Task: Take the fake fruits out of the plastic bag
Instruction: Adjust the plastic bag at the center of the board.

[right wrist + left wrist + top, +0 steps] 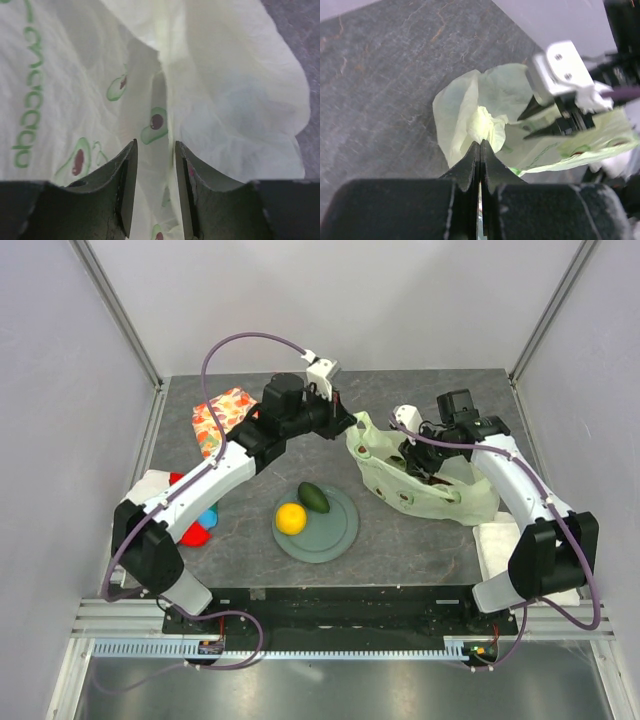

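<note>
The bag lies crumpled on the right half of the desk, toward the far edge. It is pale green, thin and translucent, printed with small avocados and green lettering. Its mouth faces up. What is inside cannot be made out.

Two fruits are out of it, on a round grey-green plate at the desk's middle, just left of the bag. The orange is on the plate's left rim and the dark green oval on its far side; the two lie close together.

A leaf-patterned cloth lies at the far left corner, red and blue toys by the left edge, and white towels at the left edge and near right corner.

The left end effector is pressed together, pinching the bag's far left corner and holding that flap up off the desk. The right end effector is down in the bag's mouth, its fingers partly spread. A fold of film runs between them; whether they press it I cannot tell.
</note>
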Motion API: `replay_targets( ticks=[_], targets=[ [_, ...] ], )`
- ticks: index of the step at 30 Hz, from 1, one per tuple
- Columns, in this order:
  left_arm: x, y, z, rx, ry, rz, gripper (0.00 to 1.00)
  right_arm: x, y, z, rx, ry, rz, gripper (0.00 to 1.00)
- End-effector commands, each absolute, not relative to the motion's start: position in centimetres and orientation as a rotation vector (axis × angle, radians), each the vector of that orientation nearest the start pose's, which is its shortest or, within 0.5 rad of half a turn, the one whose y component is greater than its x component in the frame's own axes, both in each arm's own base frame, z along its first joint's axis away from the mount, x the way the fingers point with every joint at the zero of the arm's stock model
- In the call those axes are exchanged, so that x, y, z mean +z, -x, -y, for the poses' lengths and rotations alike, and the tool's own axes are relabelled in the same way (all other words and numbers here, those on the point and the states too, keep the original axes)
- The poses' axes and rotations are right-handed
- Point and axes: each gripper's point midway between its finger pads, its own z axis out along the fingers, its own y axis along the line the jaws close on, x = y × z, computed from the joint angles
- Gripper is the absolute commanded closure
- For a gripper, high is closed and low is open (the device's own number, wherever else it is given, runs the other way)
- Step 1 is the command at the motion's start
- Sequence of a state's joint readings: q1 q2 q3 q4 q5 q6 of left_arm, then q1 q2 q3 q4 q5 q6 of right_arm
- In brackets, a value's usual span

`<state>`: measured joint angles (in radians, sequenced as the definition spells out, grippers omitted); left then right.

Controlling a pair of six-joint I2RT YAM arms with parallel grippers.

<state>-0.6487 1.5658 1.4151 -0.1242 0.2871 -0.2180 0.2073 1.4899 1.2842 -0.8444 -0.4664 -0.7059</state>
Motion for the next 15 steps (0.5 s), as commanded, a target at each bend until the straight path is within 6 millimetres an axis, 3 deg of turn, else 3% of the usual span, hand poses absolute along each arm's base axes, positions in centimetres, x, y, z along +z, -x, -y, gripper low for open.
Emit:
replay_targets(
  ticks=[1, 4, 7, 10, 12, 14, 15],
  targets=[
    [30.7, -38.4, 33.6, -0.963, -0.287, -1.902, 0.98, 16.2, -30.2, -14.4, 0.571, 1.257, -2.152, 0.57],
    [31.9, -38.7, 34.2, -1.023, -0.302, -1.862, 0.98, 14.0, -29.9, -15.0, 0.552, 1.261, -2.200, 0.57],
    [33.0, -37.9, 34.8, -1.076, -0.357, -1.822, 0.98, 11.7, -32.3, -14.9, 0.462, 1.189, -2.272, 0.58],
    [32.8, -37.5, 34.4, -1.078, -0.389, -1.814, 0.98, 9.7, -35.5, -13.6, 0.319, 1.083, -2.360, 0.62],
    [32.4, -36.5, 34.3, -1.050, -0.504, -1.782, 0.98, 10.2, -38.5, -11.6, 0.173, 0.944, -2.378, 0.62],
    [31.4, -35.8, 33.7, -1.015, -0.558, -1.780, 0.98, 12.4, -41.6, -10.1, 0.053, 0.833, -2.317, 0.62],
    [31.0, -35.6, 33.4, -0.983, -0.596, -1.766, 0.98, 13.1, -42.7, -8.3, -0.035, 0.774, -2.310, 0.62]
  ],
)
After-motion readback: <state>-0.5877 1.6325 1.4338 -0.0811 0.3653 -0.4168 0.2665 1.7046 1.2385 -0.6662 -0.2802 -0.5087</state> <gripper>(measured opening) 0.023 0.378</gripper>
